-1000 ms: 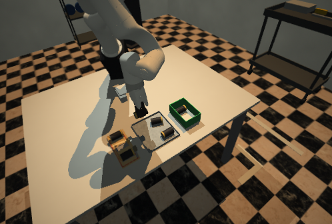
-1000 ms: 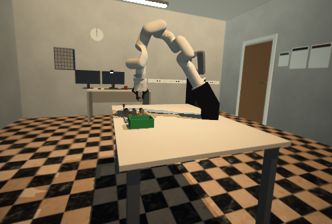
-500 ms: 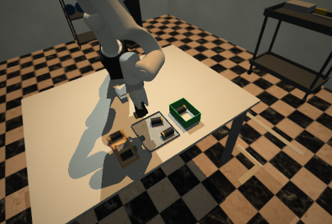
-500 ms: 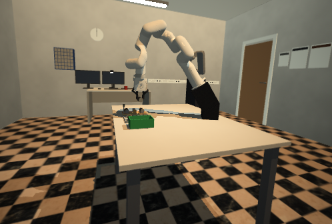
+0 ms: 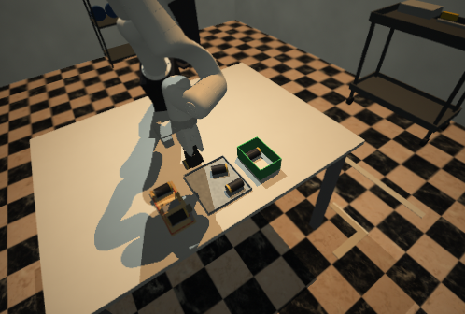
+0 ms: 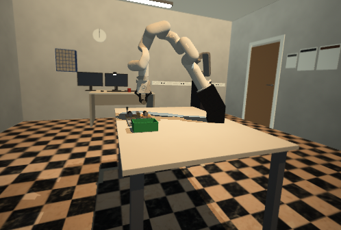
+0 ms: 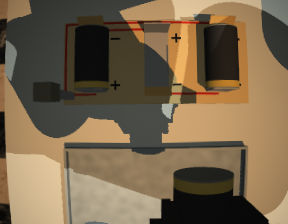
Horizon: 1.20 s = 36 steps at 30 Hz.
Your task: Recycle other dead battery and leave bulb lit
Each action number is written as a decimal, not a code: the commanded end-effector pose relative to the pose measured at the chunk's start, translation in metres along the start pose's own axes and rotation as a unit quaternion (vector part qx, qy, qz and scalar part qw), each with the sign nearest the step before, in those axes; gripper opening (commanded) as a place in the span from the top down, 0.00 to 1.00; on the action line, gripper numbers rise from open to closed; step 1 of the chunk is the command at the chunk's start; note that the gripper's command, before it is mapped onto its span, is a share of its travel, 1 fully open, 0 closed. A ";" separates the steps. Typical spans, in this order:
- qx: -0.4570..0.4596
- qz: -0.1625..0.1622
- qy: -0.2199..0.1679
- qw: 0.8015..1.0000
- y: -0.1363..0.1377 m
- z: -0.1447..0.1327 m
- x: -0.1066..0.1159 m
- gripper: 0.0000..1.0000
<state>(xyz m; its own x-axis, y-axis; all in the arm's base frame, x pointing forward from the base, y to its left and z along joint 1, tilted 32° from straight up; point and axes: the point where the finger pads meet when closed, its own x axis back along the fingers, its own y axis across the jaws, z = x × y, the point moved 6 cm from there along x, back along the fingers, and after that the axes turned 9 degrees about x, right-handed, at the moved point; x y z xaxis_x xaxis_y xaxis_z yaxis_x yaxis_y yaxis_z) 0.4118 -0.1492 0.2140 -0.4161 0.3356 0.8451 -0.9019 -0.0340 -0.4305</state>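
My gripper (image 5: 192, 160) (image 6: 143, 100) is shut on a dark battery (image 7: 203, 177) with a gold band near the end facing the wrist camera. It hangs above the table beside the tray (image 5: 201, 192) (image 7: 102, 159). The holder board (image 7: 130, 91) has an empty middle slot (image 7: 156, 62), marked + at its far end and - at its near end. A battery (image 7: 92, 54) (image 5: 178, 217) lies in the left slot, another battery (image 7: 221, 55) (image 5: 162, 190) in the right. Two batteries lie on the tray, one (image 5: 218, 170) and another (image 5: 234, 186). The green box (image 5: 264, 175) (image 6: 145, 126) stands upright with one battery (image 5: 253, 153) inside. Whether the bulb is lit is unclear.
The table (image 5: 289, 133) (image 6: 212, 138) carries everything. The tray lies between the holder board and the green box. A small dark block (image 7: 46, 91) stands at the board's left end in the wrist view. The arm's shadow falls across the board.
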 end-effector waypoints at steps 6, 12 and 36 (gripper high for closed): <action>0.000 0.000 -0.001 1.000 -0.002 0.035 0.001 0.72; 0.000 0.000 -0.001 1.000 -0.002 0.072 0.001 0.72; 0.000 0.000 -0.001 1.000 -0.003 0.117 0.000 0.72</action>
<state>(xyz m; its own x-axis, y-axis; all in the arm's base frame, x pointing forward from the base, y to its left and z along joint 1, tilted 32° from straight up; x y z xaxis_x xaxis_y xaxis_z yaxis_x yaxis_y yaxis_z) 0.4000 -0.2591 0.2511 -0.4148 0.3313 0.8475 -0.9028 -0.0335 -0.4287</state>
